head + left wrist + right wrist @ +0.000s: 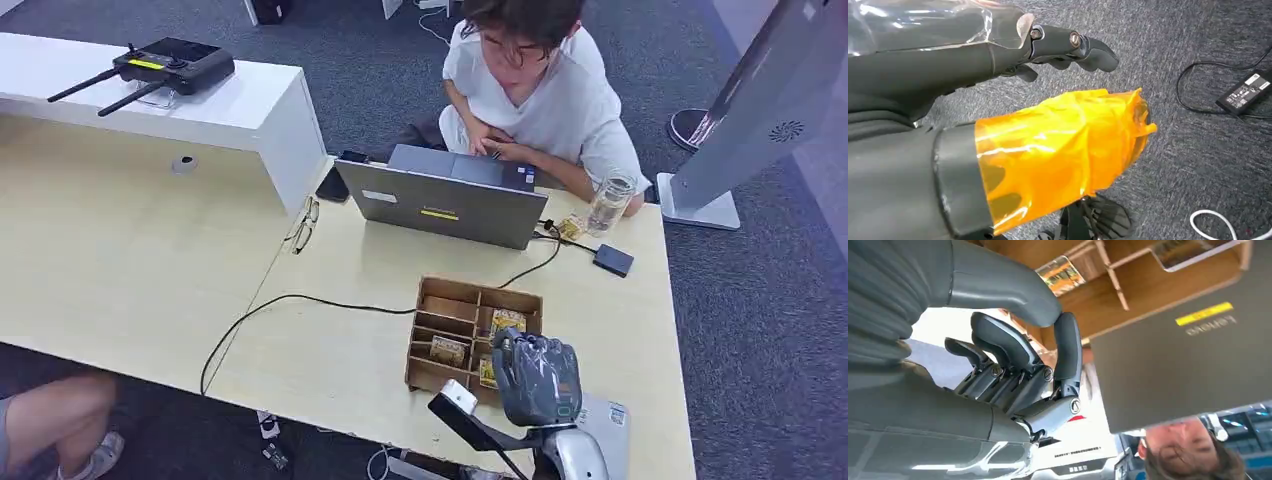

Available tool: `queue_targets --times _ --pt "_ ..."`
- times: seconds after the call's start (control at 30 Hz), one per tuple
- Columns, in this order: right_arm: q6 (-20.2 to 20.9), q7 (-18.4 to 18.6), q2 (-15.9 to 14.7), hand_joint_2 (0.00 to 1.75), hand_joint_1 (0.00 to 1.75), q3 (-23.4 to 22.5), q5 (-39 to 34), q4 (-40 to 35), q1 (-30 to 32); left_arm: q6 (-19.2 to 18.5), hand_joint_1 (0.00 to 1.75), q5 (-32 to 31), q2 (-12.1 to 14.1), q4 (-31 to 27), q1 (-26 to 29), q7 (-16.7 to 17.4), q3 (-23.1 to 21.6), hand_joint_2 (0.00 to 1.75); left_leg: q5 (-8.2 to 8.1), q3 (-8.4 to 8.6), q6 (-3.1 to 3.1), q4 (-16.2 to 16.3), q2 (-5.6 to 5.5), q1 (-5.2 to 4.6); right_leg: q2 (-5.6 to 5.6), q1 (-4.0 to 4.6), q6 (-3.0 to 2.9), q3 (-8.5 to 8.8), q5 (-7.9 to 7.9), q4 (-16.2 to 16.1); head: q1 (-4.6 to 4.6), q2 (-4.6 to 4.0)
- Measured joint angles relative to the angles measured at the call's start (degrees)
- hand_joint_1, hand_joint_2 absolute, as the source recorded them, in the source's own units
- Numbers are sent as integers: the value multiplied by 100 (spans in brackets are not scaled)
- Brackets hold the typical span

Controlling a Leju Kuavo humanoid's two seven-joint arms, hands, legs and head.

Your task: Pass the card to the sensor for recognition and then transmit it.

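Observation:
A wooden compartment box stands on the near right of the pale table, with printed cards lying in several of its cells. My right hand hovers over the box's near right corner, palm down. In the right wrist view this hand has its fingers curled in, the thumb tip close against one finger, and nothing between them. Beyond it are the box and a card. My left hand, its thumb wrapped in orange tape, hangs over the carpet and holds nothing.
A grey laptop stands behind the box, with a person seated at it. A glass jar and a small black device sit at the far right. A black cable crosses the table; glasses lie by the white shelf.

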Motion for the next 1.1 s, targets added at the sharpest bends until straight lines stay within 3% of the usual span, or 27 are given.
queue_targets --times 0.37,0.4,0.43,0.47,0.53,1.1 --pt "7 -253 -149 175 169 7 -286 -690 510 -9 0 133 0 0 39 -70 7 0 0 -1 0 -1 0 0 0 0 0 0 -1 0 0 0" --pt "7 -260 -157 175 150 7 -299 -710 534 -9 0 136 0 0 41 -70 7 0 0 -1 0 -1 0 0 0 0 0 0 -1 0 2 0" --pt "7 -267 -168 175 84 9 -308 -723 554 -9 0 151 0 0 42 -70 9 0 0 -1 0 -1 0 0 0 0 0 0 -1 0 0 0" --pt "7 -280 -179 175 44 11 -319 -725 569 -9 0 155 0 0 44 -70 11 0 0 0 0 -1 0 0 0 0 0 0 -1 0 0 0" --pt "2 -297 -206 175 3 17 -372 -725 602 -9 0 168 0 0 50 -70 13 0 0 0 0 -1 0 0 -1 0 0 0 -1 0 2 0" --pt "-140 -301 -240 175 0 159 -524 -341 666 2 0 216 -2 0 53 -17 22 0 0 0 0 -1 0 0 0 0 0 0 -1 0 2 0"
